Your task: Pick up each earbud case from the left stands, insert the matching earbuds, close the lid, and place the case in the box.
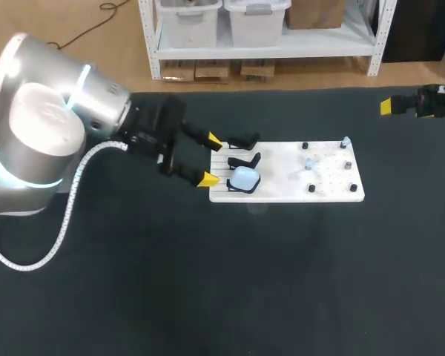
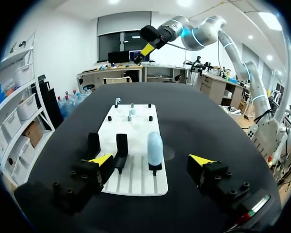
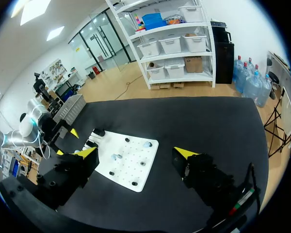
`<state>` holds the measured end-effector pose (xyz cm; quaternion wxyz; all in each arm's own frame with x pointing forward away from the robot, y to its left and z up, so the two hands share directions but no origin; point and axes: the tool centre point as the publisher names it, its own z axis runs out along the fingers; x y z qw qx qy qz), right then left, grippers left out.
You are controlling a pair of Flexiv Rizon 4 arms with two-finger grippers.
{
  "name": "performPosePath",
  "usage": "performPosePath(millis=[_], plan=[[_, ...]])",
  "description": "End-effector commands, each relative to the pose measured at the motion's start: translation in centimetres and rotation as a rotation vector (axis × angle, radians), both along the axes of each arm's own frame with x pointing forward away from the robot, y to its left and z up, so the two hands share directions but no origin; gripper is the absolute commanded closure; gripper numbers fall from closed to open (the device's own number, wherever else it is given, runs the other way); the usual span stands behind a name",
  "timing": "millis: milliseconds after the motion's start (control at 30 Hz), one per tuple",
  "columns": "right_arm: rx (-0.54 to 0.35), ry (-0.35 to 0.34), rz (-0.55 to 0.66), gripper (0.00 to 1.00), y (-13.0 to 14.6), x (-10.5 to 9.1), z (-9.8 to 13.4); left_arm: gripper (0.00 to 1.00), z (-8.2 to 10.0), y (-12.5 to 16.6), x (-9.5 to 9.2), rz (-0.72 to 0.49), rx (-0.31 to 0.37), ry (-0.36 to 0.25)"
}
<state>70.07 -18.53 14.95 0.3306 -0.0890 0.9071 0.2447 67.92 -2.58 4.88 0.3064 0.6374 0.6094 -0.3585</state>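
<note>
The pale blue earbud case [image 1: 245, 178] stands upright on a black stand [image 2: 155, 168], just ahead of the left gripper [image 1: 211, 159], whose fingers are spread wide and hold nothing. Both sit on a white board [image 1: 297, 191]. The right gripper [image 3: 136, 153], likewise parted, hangs well apart from it.

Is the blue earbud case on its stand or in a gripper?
On its stand: the earbud case sits upright there, the open left gripper short of it.

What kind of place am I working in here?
Probably a robot lab test bench: a black table, a white board with stands and one case, and my left arm at its edge.
</note>
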Motion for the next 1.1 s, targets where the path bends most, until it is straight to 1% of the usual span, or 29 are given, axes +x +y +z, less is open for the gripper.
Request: performPosePath(millis=[33, 200, 467, 767, 967, 1100], plan=[[0.000, 0.000, 0.000, 0.00, 0.0, 0.0, 0.0, 0.00, -0.8, -0.4, 0.8, -0.004, -0.002, 0.011], [0.000, 0.000, 0.000, 0.00, 0.0, 0.0, 0.0, 0.00, -1.3, -0.5, 0.8, 0.003, -0.005, 0.008], [0.000, 0.000, 0.000, 0.00, 0.0, 0.0, 0.0, 0.00, -1.6, -1.1, 0.0, -0.008, -0.015, 0.007], [0.000, 0.000, 0.000, 0.00, 0.0, 0.0, 0.0, 0.00, -2.4, -1.8, -0.7, -0.008, -0.030, 0.033], [0.000, 0.000, 0.000, 0.00, 0.0, 0.0, 0.0, 0.10, -2.8, -2.1, -0.5, 0.013, -0.049, 0.035], [0.000, 0.000, 0.000, 0.00, 0.0, 0.0, 0.0, 0.15, -3.0, -2.4, -0.3, 0.019, -0.054, 0.036]])
